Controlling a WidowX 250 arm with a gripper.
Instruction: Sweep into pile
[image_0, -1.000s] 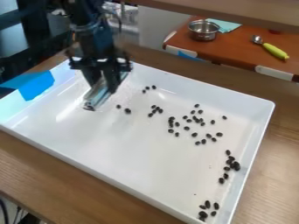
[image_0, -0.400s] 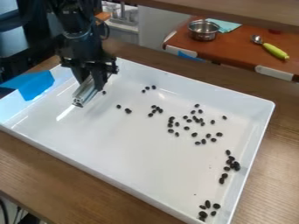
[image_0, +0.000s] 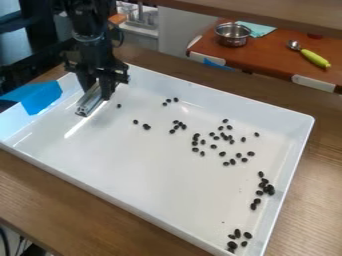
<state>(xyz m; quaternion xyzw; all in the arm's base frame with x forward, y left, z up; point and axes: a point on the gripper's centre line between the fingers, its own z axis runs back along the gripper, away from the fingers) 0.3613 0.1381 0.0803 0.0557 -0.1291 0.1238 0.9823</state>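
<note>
the fingers (image_0: 107, 89) held a metal bar (image_0: 89, 104), hiding its upper end; the white tray's (image_0: 133, 175) nearest corner was cut off.

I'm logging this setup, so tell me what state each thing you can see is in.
Gripper: closed on the metal bar
Metal bar: held, slanting down
Black pieces: scattered, not one pile
White tray: upright, pieces inside
Blue tape: stuck over tray's rim
Pot: upright, uncovered
Green-handled utensil: lying down
</note>
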